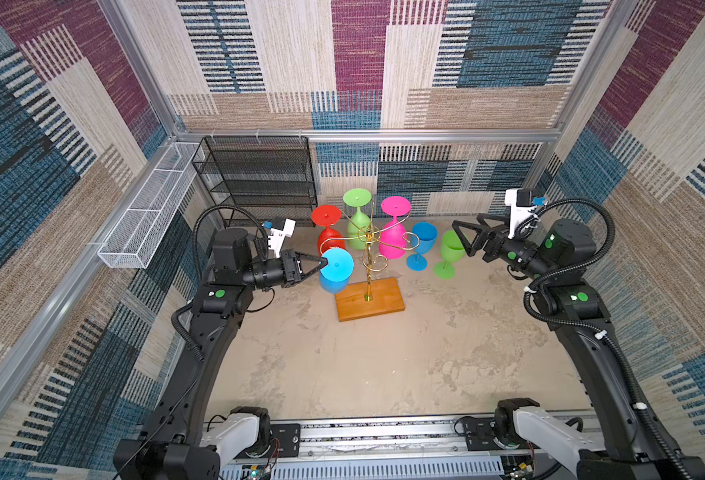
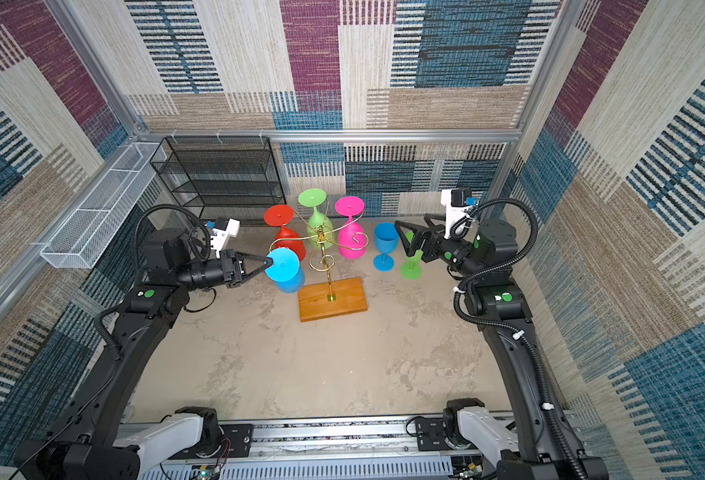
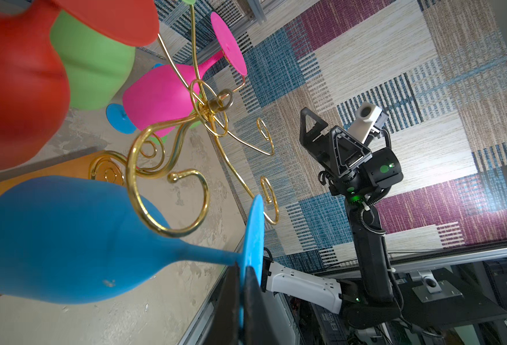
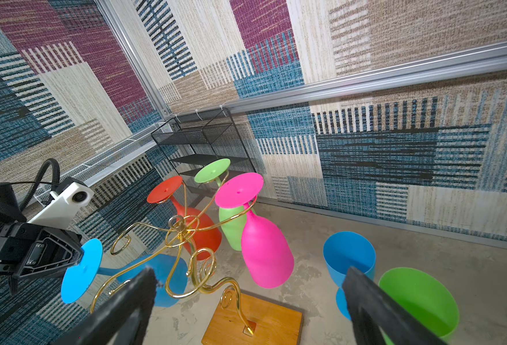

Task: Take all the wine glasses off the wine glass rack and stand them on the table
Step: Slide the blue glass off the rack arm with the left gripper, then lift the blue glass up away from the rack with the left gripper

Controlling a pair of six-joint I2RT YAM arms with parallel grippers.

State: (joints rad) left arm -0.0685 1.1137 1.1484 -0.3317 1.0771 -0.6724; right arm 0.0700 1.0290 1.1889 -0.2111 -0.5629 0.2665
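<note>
in a top view the left gripper is clamped on the foot of an upside-down light blue wine glass, just left of the wine glass rack. a red glass, a hanging green glass and a pink glass hang upside down on the rack's gold arms. the right gripper, jaws spread wide, hovers at a standing green glass beside a blue glass on the table.

Gold wire wine glass rack w/ orange-brown wooden base: 1.
Plastic wine glasses: 6 total.
Upside down at rack, 4: red plastic wine glass, hanging green plastic wine glass, pink plastic wine glass, light-blue plastic wine glass.
Upright on grey desk, 2: upright blue plastic wine glass, upright green plastic wine glass.
Black mesh shelf unit: 1.
Long white wire basket: 1.
Black robot arms: 2, left arm & right arm.
Tools: 2, left tool & right tool.
</note>
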